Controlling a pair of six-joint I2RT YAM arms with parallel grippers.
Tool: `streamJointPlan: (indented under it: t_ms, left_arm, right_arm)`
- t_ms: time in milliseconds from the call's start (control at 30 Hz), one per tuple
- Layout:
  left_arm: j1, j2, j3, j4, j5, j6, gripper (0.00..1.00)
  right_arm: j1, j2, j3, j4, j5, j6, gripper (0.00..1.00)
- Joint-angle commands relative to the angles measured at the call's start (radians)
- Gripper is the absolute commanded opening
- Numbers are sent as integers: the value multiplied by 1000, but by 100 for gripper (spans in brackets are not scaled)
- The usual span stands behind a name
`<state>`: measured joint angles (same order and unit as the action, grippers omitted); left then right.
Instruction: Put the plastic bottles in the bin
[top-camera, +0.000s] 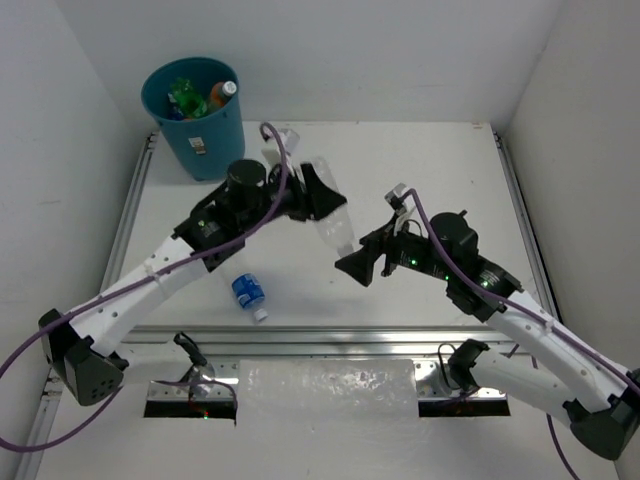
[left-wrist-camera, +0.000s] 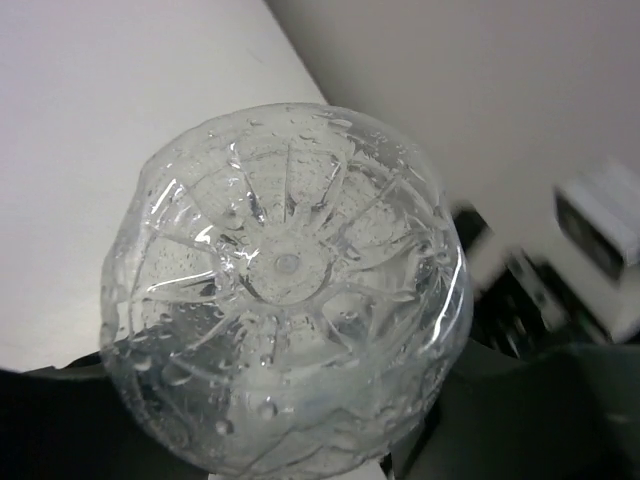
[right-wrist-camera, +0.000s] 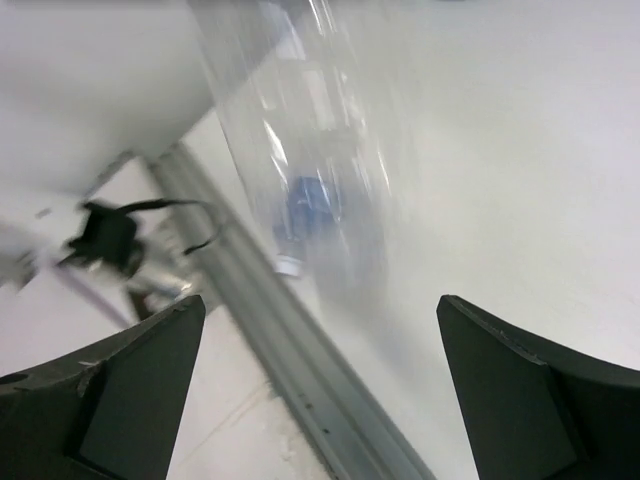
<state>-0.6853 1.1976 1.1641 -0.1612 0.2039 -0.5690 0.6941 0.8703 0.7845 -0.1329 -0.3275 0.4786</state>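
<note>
Your left gripper (top-camera: 322, 197) clamps the plain clear bottle (left-wrist-camera: 285, 270); your right gripper (right-wrist-camera: 325, 385) stands wide apart, holding nothing.

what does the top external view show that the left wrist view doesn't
Only the top view: the teal bin with bottles inside, and a blue-label bottle lying loose. Only the left wrist view: the clear bottle seen base-on, ribbed and covered in droplets. Both: that clear bottle, gripped by the left tool.
</note>
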Motion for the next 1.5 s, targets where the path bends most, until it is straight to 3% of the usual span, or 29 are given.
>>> streamJointPlan:
  t_ms: [0, 33, 133, 200, 300, 400, 433, 500, 533, 600, 633, 767, 800, 833, 967, 1167, 1267, 1300, 1367, 1400, 1467]
  left_arm:
    - [105, 17, 231, -191, -438, 78, 0]
    - [194, 57, 280, -228, -581, 95, 0]
    - [382, 175, 466, -355, -795, 106, 0]
    - [520, 249, 619, -370, -767, 113, 0]
    - [630, 403, 797, -295, -758, 149, 3]
    - [716, 653, 1116, -313, -797, 214, 8]
    - [734, 780, 1287, -328, -785, 247, 10]
    - [779, 876, 1381, -315, -765, 273, 14]
    - [790, 872, 1325, -235, -715, 279, 24]
    - [806, 849, 1232, -158, -702, 285, 32]
    - [807, 841, 1186, -114, -686, 308, 43]
    - [807, 904, 1243, -146, -673, 314, 64]
    - [807, 910, 1237, -137, -655, 319, 93]
    - [807, 912, 1240, -141, -658, 317, 98]
    - [805, 860, 1263, -181, -666, 307, 100]
    - [802, 613, 1203, -332, -701, 273, 100]
    - [802, 310, 977, -411, -638, 158, 100]
    - [802, 234, 794, -397, -559, 132, 99]
    - [800, 14, 596, -348, -461, 85, 100]
    - [799, -56, 428, -315, -380, 77, 100]
    - [797, -221, 247, -311, -318, 96, 100]
  right_arm:
    - [-1, -56, 7, -149, 325, 26, 99]
    - [-1, -66, 6, -171, 394, 37, 99]
    - [-1, -117, -13, -212, 392, 29, 99]
    - [-2, -157, -33, -231, 390, 31, 99]
    - [-2, -200, -76, -228, 392, 49, 99]
    - [-1, -211, -102, -235, 371, 58, 99]
    - [-1, -211, -106, -238, 364, 60, 99]
    - [-1, -214, -113, -251, 351, 57, 99]
    - [-1, -217, -114, -258, 349, 55, 99]
    - [-1, -221, -119, -264, 357, 48, 99]
    - [-1, -229, -120, -266, 363, 45, 99]
    - [-1, -243, -148, -223, 369, 51, 99]
    - [-1, -238, -152, -215, 355, 55, 99]
    - [-2, -228, -156, -203, 351, 58, 99]
    - [-2, -185, -165, -180, 331, 68, 99]
    - [-1, -35, -188, -22, 224, 100, 99]
    - [34, 189, -116, 94, 148, 143, 99]
    - [94, 317, -26, 102, 168, 131, 99]
    - [152, 447, 82, 87, 237, 98, 99]
    - [172, 573, 138, 73, 249, 92, 99]
    - [215, 692, 306, 26, 283, 92, 99]
